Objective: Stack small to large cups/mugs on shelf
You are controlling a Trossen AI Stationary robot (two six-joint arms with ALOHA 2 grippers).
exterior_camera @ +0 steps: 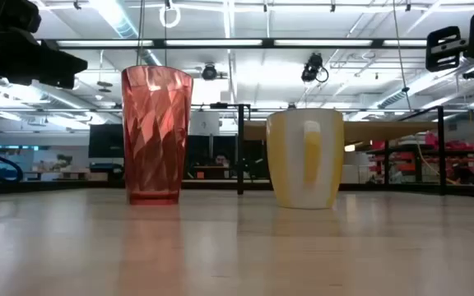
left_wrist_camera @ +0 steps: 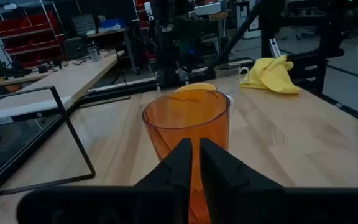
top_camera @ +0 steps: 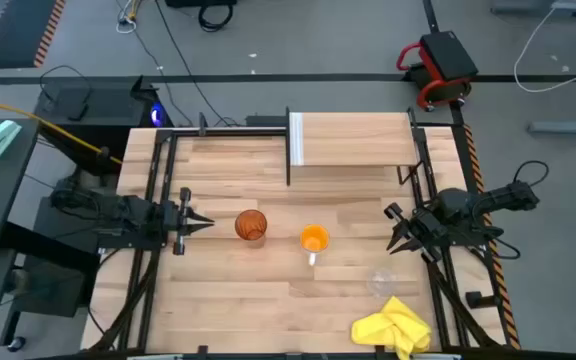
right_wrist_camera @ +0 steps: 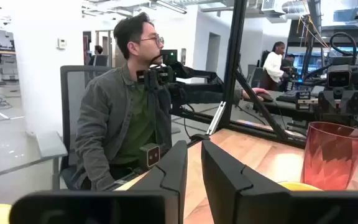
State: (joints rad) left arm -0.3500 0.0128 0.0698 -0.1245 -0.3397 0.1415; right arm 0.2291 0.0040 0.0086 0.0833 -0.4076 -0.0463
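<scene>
The tall amber-orange tumbler [top_camera: 251,225] stands upright on the tabletop, left of centre. My left gripper [top_camera: 208,222] is shut and level, and points at the tumbler [left_wrist_camera: 188,124] from the table's left, a short way off it. The orange mug [top_camera: 314,240] stands to the tumbler's right, its pale handle toward the near edge. The small clear glass cup [top_camera: 380,283] stands nearer the front right. My right gripper [top_camera: 398,235] hovers slightly open at the right side, apart from the mug. The shelf [top_camera: 353,140] stands at the far middle with nothing on it.
A yellow cloth [top_camera: 393,328] lies crumpled at the front right corner, beside the glass cup. Black frame rails [top_camera: 158,180] run along both table sides. A person [right_wrist_camera: 123,118] sits beyond the table's front edge, seen in the right wrist view.
</scene>
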